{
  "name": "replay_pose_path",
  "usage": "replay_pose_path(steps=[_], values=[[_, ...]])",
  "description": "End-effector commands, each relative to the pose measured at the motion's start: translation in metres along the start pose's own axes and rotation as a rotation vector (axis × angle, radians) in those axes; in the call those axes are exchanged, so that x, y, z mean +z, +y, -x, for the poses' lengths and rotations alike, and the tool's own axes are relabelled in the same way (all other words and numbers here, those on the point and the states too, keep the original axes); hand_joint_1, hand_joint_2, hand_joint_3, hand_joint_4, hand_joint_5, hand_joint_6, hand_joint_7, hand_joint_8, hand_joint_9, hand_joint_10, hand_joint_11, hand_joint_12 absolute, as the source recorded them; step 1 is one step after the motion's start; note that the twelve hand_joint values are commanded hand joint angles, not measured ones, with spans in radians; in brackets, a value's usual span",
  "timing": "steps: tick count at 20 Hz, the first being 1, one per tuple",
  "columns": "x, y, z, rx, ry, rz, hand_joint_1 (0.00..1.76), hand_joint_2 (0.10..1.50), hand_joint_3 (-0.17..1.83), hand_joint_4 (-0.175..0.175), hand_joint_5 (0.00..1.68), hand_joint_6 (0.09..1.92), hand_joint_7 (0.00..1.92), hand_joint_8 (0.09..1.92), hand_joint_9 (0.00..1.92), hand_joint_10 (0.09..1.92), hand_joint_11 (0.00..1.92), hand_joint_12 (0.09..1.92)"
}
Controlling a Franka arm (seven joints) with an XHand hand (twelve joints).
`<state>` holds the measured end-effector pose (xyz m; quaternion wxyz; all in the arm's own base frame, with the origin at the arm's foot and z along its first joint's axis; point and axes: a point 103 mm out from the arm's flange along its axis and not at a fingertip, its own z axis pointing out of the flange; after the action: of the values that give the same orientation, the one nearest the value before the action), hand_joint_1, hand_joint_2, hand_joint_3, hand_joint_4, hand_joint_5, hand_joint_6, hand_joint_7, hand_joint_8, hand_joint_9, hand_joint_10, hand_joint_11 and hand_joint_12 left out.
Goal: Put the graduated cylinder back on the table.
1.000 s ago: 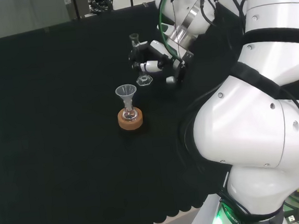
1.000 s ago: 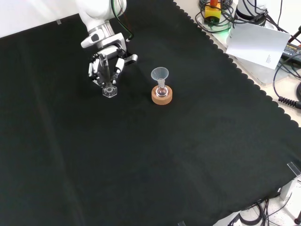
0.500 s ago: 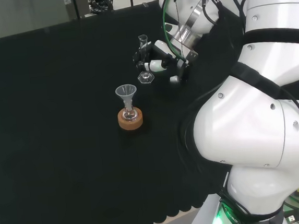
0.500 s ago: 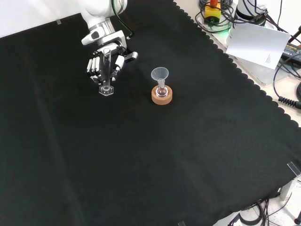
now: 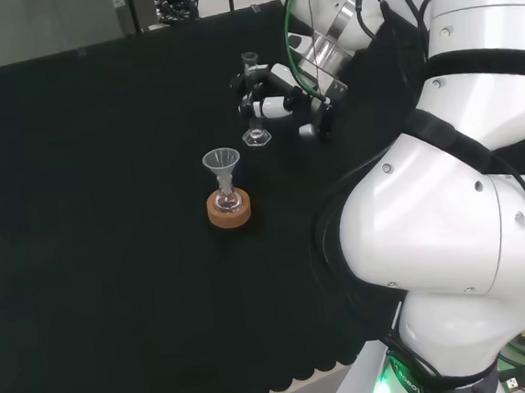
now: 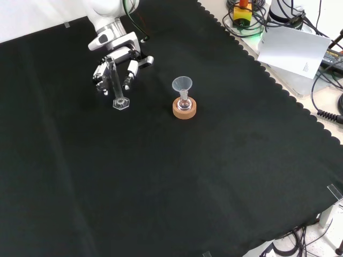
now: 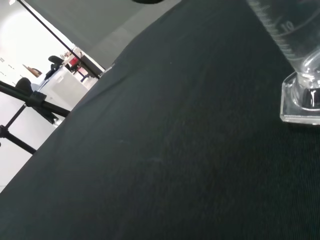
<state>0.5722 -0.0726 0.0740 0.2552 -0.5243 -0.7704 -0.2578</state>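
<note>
Since 1 second ago the graduated cylinder [image 6: 116, 85] has gone upright, base on the desk [image 6: 161, 176]; its clear tube half hides the spread hand [image 6: 115, 67] behind.

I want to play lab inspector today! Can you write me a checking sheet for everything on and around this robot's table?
Surface: black cloth covers the bench, with a scalloped edge at the front view's right.
Job's things: graduated cylinder stands upright on its hexagonal foot on the cloth; the wrist view shows the foot resting flat.
Clutter: a clear funnel sits in a small flask on a cork ring, apart from the cylinder.
Hand: the hand is right behind the cylinder, fingers relaxed beside the tube; whether they touch it cannot be told.
Cables: green and black cables run along the arm; more lie off the cloth.
Surroundings: a white sheet of paper lies beside the cloth.
</note>
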Motion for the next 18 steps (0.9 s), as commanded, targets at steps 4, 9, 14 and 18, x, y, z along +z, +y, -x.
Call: replay_pose_path(steps=[4, 9, 14, 18], values=[[-0.014, -0.003, 0.000, 0.017, -0.011, -0.021, 0.80, 0.94, -0.17, -0.077, 0.32, 0.25, 0.27, 0.69, 0.76, 0.09, 0.26, 1.36], [-0.048, -0.013, -0.005, 0.021, -0.052, 0.008, 0.77, 0.92, -0.17, -0.079, 0.31, 0.15, 0.19, 0.69, 0.69, 0.09, 0.20, 1.37], [-0.083, -0.037, -0.027, 0.042, -0.096, 0.040, 0.74, 0.91, -0.17, -0.079, 0.30, 0.13, 0.18, 0.69, 0.67, 0.09, 0.18, 1.38], [-0.111, -0.059, -0.046, 0.078, -0.140, 0.052, 0.73, 0.91, -0.17, -0.079, 0.30, 0.12, 0.18, 0.70, 0.67, 0.09, 0.19, 1.38]])
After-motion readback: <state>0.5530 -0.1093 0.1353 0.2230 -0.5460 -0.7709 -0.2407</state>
